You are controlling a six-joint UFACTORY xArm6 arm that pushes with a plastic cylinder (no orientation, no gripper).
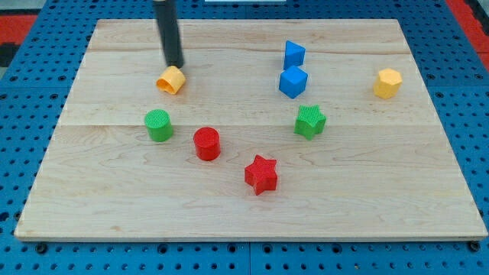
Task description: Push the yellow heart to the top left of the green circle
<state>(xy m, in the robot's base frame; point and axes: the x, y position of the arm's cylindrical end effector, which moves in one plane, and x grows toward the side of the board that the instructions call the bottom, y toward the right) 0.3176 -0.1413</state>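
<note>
My tip [176, 65] sits just at the 12 o'clock edge of the yellow heart [172, 79], touching or nearly so. The heart lies at about 1 o'clock from the green circle [159, 125], near it but apart. I have no claw here, only the bare rod, so there is nothing to spread or pinch.

A red cylinder [206, 143] stands at 4 o'clock of the green circle. A red star [261, 175], green star [309, 121], two blue blocks [293, 55] [293, 82] and a yellow hexagonal block [387, 83] rest on the wooden board [382, 198].
</note>
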